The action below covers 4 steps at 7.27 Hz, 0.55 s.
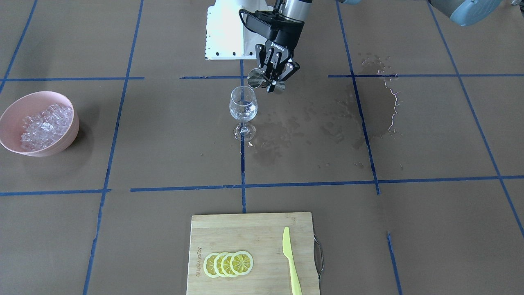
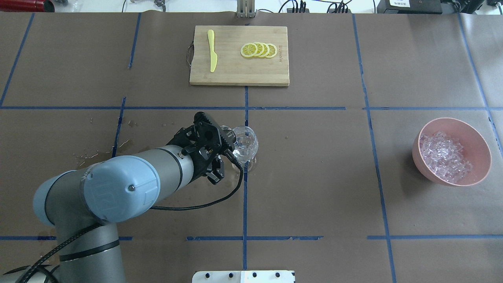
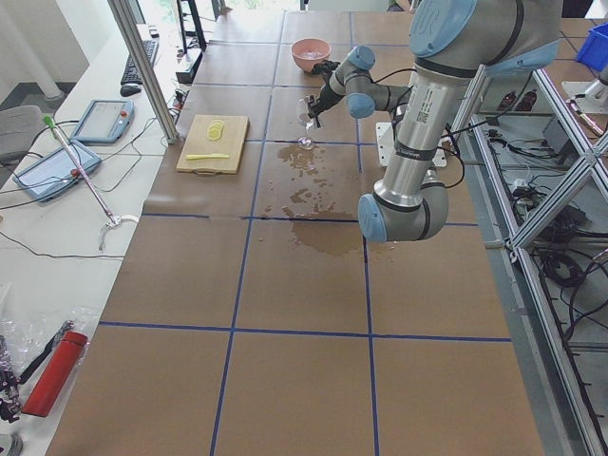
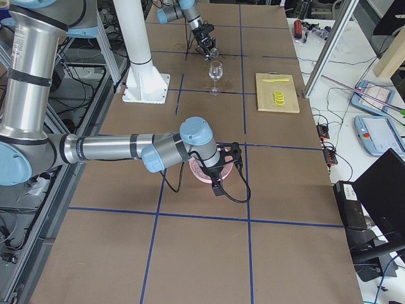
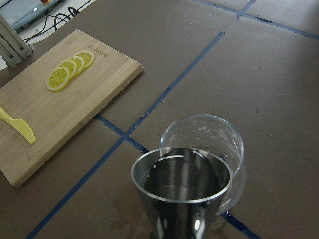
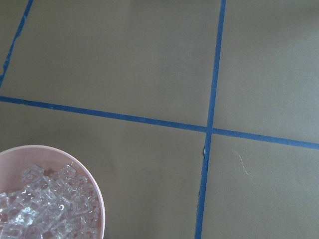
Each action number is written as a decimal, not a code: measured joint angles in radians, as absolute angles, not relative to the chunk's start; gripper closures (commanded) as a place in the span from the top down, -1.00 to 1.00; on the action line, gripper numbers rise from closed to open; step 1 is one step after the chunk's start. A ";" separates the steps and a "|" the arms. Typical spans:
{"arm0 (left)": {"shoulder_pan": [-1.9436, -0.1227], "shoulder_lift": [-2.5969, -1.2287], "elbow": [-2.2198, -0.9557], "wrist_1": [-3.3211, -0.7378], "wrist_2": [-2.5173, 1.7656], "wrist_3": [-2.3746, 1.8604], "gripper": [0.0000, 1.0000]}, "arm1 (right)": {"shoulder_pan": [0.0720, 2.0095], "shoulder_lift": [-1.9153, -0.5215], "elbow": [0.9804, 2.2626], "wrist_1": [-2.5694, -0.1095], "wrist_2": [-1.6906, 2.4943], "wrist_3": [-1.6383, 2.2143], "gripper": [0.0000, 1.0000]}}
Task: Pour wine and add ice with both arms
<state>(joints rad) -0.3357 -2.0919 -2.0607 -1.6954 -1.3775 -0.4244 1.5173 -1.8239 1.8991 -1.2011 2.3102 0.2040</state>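
My left gripper (image 1: 273,80) is shut on a shiny steel cup (image 1: 257,78) and holds it tilted, mouth toward the rim of the clear stemmed wine glass (image 1: 243,107). The left wrist view shows the cup (image 5: 182,199) just in front of the glass (image 5: 214,137); I cannot tell whether liquid is in the cup. The glass bowl shows a little clear wine. The ice (image 1: 43,125) lies heaped in a pink bowl (image 1: 67,135). My right gripper (image 4: 218,174) hangs over that bowl (image 4: 197,172), wide open. The ice (image 6: 40,209) also shows in the right wrist view.
A wooden cutting board (image 1: 229,233) with lemon slices (image 1: 228,264) and a yellow knife (image 1: 290,258) lies across the table from me. Wet patches (image 1: 368,102) stain the brown paper on my left of the glass. A white post base (image 1: 223,32) stands behind the glass.
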 measured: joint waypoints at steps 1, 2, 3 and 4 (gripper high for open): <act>-0.335 -2.110 -2.061 -1.649 -1.378 -0.421 -1.00 | 1.517 -1.824 1.898 -1.201 2.310 0.204 1.00; -0.334 -2.130 -2.062 -1.602 -1.378 -0.417 -1.00 | 1.517 -1.824 1.896 -1.200 2.310 0.204 1.00; -0.334 -2.156 -2.062 -1.544 -1.378 -0.415 -1.00 | 1.518 -1.824 1.894 -1.200 2.310 0.203 1.00; -0.333 -2.185 -2.061 -1.483 -1.378 -0.415 -1.00 | 1.518 -1.824 1.894 -1.200 2.311 0.203 1.00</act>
